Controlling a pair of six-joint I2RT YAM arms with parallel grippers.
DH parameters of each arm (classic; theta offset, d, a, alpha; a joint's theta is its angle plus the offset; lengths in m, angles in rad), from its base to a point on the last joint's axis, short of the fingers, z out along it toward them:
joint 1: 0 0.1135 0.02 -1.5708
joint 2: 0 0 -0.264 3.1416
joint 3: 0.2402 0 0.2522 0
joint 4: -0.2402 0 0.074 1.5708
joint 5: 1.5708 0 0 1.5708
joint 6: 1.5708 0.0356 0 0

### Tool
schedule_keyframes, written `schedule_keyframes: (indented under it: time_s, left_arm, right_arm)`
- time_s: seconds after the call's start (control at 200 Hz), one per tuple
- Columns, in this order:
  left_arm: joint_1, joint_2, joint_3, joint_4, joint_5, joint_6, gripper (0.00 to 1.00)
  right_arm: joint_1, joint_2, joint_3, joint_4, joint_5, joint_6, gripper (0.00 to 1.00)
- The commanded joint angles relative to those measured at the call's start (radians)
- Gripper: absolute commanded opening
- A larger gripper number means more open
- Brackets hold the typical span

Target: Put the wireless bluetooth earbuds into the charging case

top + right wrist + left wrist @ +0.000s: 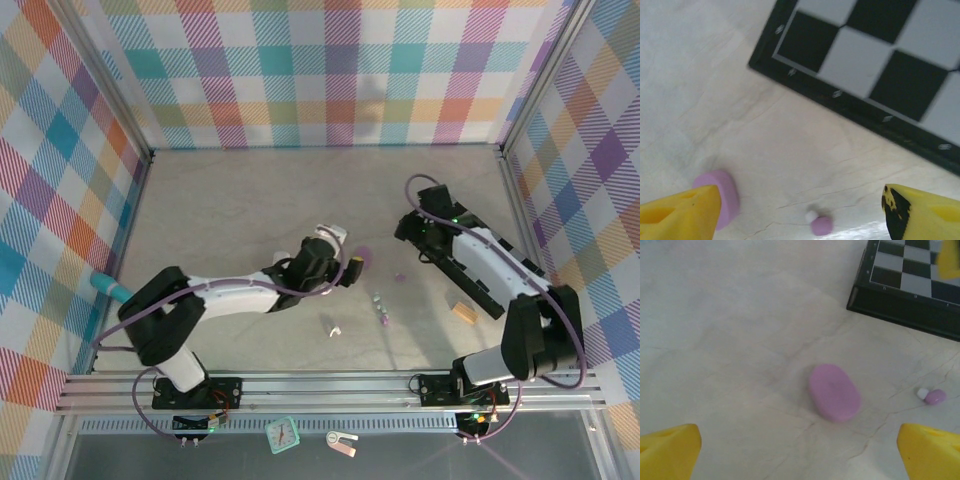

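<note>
A closed pale purple pebble-shaped case (834,392) lies flat on the table, just ahead of my left gripper (800,455). That gripper is open, with its yellow fingertips (670,452) wide apart and empty. A tiny purple earbud with a white tip (932,396) lies right of the case. My right gripper (800,215) hovers open above the same earbud (819,224), with the case (722,197) beside its left finger. In the top view the case (362,258) and the purple earbud (400,277) lie between the two grippers. A short row of small pale teal and pink pieces lies nearer the front.
A black-and-white chessboard (875,65) lies close behind the earbud, under the right arm (480,265). A small white piece (332,329) and a wooden block (463,312) sit toward the front. A teal object (108,288) pokes in at the left wall.
</note>
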Motion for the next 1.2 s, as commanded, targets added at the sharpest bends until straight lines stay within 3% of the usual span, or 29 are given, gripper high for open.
schedule_keyframes:
  time_s: [0.0, 0.14, 0.435, 0.865, 1.05, 1.195]
  left_arm:
    - [-0.034, 0.094, 0.185, -0.277, -0.06, -0.174, 1.0]
    - [-0.074, 0.242, 0.449, -0.603, -0.114, -0.253, 1.0]
    - [-0.074, 0.421, 0.679, -0.803, -0.136, -0.384, 0.93]
    - [-0.026, 0.56, 0.796, -0.812, -0.092, -0.454, 0.75]
    - [-0.024, 0.578, 0.799, -0.8, -0.066, -0.455, 0.64]
    - [-0.024, 0.579, 0.797, -0.795, -0.062, -0.452, 0.51]
  right_arm:
    - [-0.034, -0.083, -0.04, -0.034, 0.007, -0.03, 0.85]
    - [-0.052, -0.163, -0.091, -0.039, 0.012, -0.06, 0.85]
    - [-0.059, -0.232, -0.155, -0.051, 0.013, -0.096, 0.86]
    - [-0.061, -0.245, -0.164, -0.043, -0.012, -0.1, 0.86]
    - [-0.061, -0.231, -0.16, -0.057, 0.001, -0.091, 0.87]
    - [-0.061, -0.227, -0.156, -0.059, -0.005, -0.088, 0.87]
